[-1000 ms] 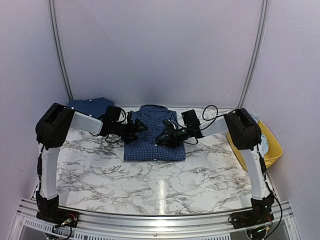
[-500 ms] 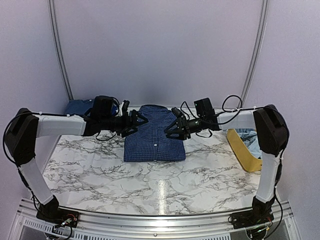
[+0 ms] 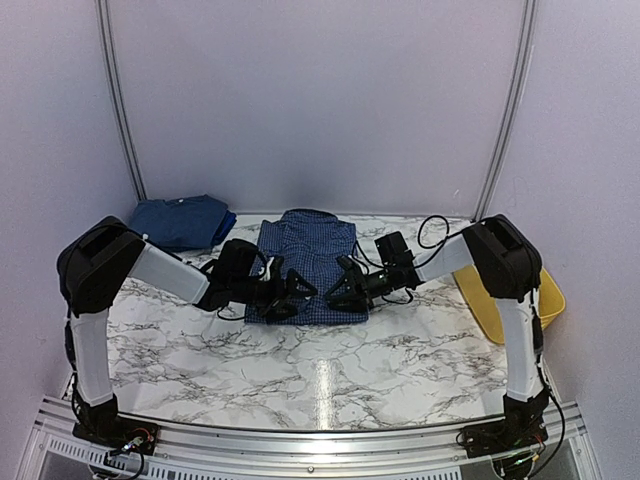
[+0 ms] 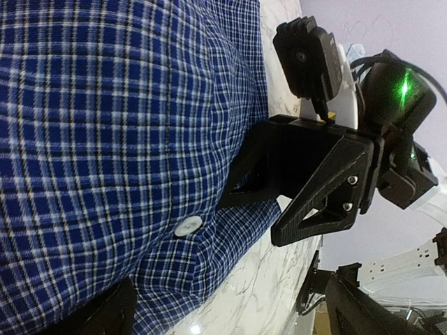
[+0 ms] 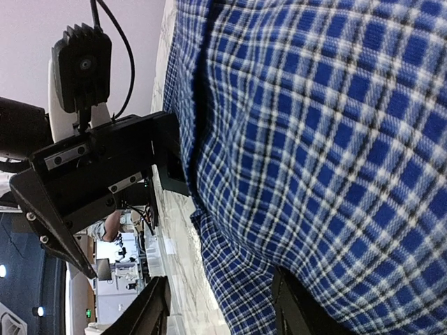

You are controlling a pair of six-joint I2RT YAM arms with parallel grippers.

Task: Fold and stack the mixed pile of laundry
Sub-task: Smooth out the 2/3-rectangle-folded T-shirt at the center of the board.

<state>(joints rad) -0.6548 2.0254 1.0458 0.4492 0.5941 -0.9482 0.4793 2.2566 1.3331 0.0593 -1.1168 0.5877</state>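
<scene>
Movement brought left gripper (image 3: 293,292) and right gripper (image 3: 338,290) from the checked shirt's (image 3: 305,245) flanks to its near hem, centre frame; left gaped empty, right half-parted, grasp unclear; next fold likely

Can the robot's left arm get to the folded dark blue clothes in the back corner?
Probably yes. The folded dark-blue piece lies on that arm's side, beside the checked shirt, nothing on top. The left gripper is open at the shirt's near edge.
</scene>
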